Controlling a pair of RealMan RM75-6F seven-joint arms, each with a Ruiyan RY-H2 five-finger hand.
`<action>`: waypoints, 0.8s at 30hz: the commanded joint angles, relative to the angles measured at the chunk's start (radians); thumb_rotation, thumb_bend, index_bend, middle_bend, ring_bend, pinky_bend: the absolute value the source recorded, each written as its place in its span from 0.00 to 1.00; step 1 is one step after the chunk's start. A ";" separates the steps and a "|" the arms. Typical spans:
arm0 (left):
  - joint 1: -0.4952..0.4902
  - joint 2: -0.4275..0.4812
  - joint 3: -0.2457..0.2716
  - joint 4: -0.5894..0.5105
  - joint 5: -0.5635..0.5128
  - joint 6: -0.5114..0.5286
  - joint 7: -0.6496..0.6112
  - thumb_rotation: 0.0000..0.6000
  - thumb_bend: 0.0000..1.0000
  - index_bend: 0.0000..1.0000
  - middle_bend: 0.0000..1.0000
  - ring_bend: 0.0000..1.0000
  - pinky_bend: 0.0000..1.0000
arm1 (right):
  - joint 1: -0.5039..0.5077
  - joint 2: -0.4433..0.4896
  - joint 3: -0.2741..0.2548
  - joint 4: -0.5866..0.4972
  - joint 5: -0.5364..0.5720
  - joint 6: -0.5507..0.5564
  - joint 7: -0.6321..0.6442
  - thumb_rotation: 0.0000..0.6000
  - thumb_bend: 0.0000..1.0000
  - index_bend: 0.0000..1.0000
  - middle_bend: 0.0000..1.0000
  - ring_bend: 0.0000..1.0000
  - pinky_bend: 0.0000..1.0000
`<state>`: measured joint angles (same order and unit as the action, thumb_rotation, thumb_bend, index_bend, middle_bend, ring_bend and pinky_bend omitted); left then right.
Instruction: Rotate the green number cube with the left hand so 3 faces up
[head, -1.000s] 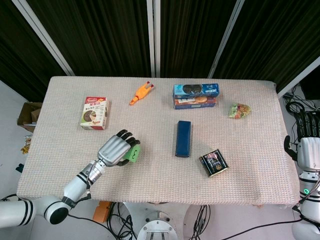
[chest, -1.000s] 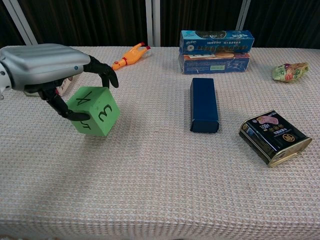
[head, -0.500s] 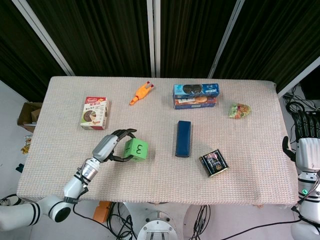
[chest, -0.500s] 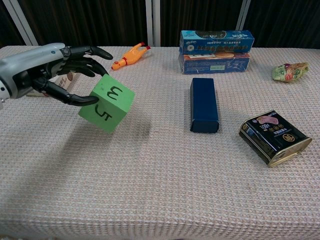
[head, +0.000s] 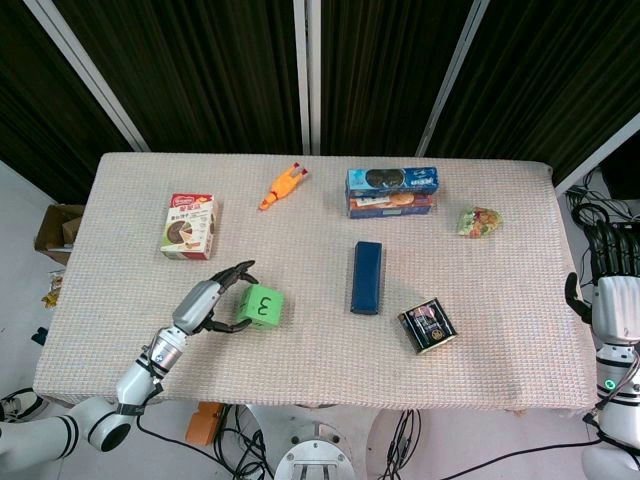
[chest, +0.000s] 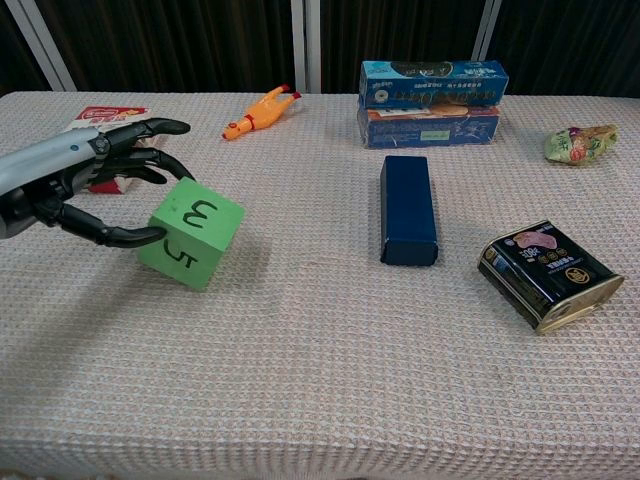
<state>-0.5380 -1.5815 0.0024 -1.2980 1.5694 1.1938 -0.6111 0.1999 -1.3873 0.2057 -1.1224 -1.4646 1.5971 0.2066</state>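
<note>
The green number cube (head: 262, 307) (chest: 190, 233) is held tilted just over the table cloth left of centre, with 3 on its top face and 5 on the side facing the chest camera. My left hand (head: 206, 304) (chest: 80, 180) lies just left of it with fingers spread. Its thumb tip touches the cube's lower left side, while another fingertip touches the cube's far left edge. My right hand (head: 612, 290) hangs beyond the table's right edge, holding nothing, fingers pointing up.
A dark blue box (head: 367, 277) lies right of the cube, and a black tin (head: 428, 326) further right. A red snack box (head: 190, 226) sits behind the left hand. At the back are an orange rubber chicken (head: 283, 186), stacked biscuit boxes (head: 391, 191) and a snack bag (head: 480, 221).
The left hand turned the lifted cube so 3 came on top, and still holds it just over the cloth with its fingers spreading. The right hand stayed put.
</note>
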 joint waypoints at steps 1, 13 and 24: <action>0.006 0.011 0.005 0.004 0.006 0.008 0.025 1.00 0.23 0.00 0.04 0.06 0.16 | 0.000 0.001 0.001 -0.003 -0.001 0.002 -0.001 1.00 0.48 0.00 0.00 0.00 0.00; 0.030 0.131 0.045 -0.074 0.071 0.050 0.274 1.00 0.21 0.00 0.04 0.05 0.16 | -0.007 0.011 0.003 -0.012 -0.005 0.018 -0.001 1.00 0.48 0.00 0.00 0.00 0.00; 0.086 0.318 0.070 -0.405 0.042 0.067 0.696 1.00 0.18 0.00 0.04 0.05 0.16 | -0.032 0.026 -0.004 -0.034 -0.021 0.062 0.001 1.00 0.48 0.00 0.00 0.00 0.00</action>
<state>-0.4942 -1.3194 0.0632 -1.6206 1.6206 1.2137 -0.0208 0.1754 -1.3656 0.2061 -1.1510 -1.4810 1.6528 0.2091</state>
